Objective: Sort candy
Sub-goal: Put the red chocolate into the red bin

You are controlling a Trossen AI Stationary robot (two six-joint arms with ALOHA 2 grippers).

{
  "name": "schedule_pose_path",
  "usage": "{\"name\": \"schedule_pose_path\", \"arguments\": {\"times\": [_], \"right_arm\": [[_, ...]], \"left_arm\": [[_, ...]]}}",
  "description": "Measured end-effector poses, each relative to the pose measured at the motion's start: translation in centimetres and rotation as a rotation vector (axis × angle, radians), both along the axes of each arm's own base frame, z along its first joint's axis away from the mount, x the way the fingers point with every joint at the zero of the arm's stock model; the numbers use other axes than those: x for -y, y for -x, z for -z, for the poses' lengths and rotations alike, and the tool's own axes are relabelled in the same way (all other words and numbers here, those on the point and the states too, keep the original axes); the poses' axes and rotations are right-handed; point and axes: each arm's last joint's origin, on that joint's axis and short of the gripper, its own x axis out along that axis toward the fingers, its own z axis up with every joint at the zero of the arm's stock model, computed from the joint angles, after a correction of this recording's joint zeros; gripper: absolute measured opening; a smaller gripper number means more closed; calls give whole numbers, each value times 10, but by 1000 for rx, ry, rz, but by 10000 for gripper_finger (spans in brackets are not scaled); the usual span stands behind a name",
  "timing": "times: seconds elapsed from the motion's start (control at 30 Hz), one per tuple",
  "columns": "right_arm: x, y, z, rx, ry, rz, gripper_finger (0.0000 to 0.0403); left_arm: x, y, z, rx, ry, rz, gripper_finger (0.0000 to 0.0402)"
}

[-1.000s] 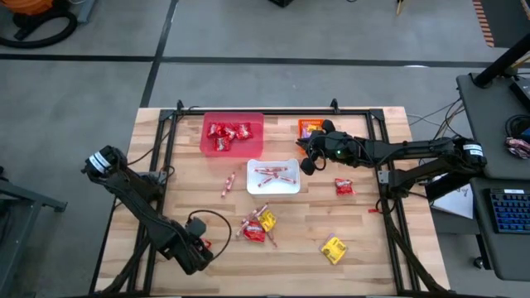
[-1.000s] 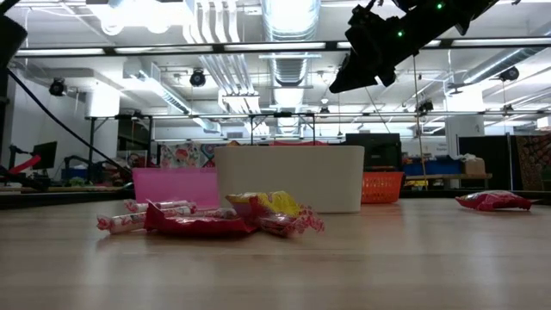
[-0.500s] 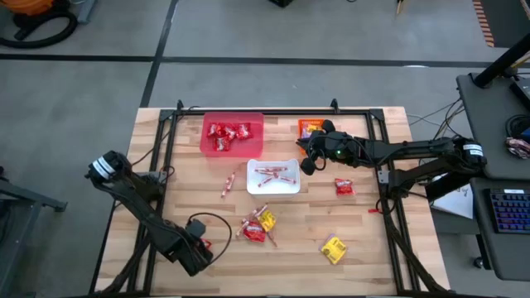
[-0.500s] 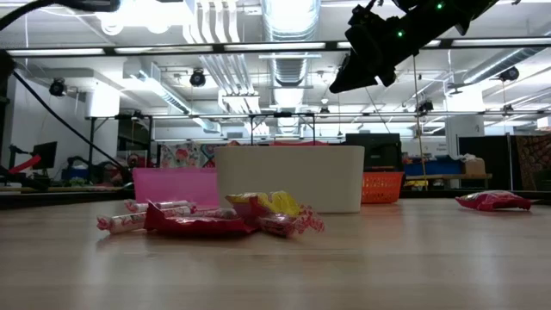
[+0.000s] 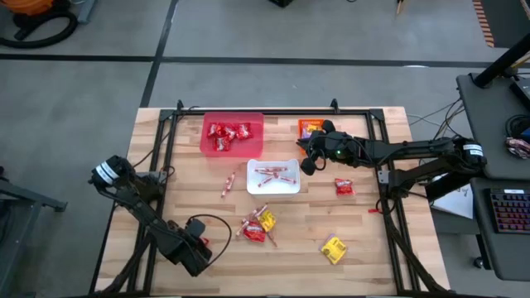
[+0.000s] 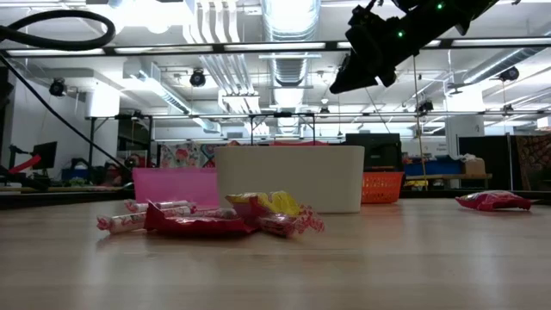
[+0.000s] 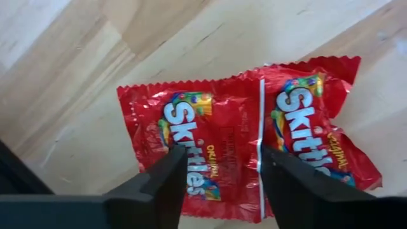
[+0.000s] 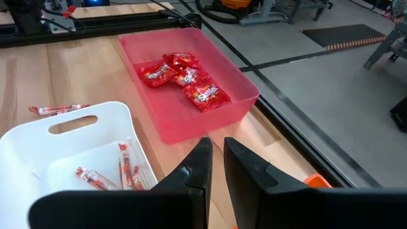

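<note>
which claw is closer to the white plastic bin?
Right. The right claw hangs at the white plastic bin's right edge; the left claw is at the table's near-left, over a shiny red packet.

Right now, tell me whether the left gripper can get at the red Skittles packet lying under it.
Probably yes. The left gripper hangs open directly over the red Skittles packet, a finger on either side of its middle. The packet lies partly over a second red Skittles packet, with nothing lying across it.
</note>
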Motion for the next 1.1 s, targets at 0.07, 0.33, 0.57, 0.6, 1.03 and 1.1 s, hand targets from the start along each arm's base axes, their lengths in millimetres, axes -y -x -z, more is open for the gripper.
{"name": "schedule_pose_path", "arguments": {"times": [0.07,0.33,0.57,0.6,1.03,1.1], "right_arm": [[0,0,1,-6,-1,0,36],[0,2,4,-42,-6,0,36],[0,2,4,-44,-7,-1,36],[0,2,4,-44,-7,-1,36],[0,2,4,-45,-4,-2,36],[0,2,4,-45,-4,-2,36]], "left_arm": [[0,1,0,2,-6,6,154],[2,2,1,19,-2,28,33],[5,0,-6,34,20,61,3],[6,-1,-10,40,27,65,1],[-6,0,-50,254,-62,107,0],[-9,1,-54,289,-92,107,0]]}}
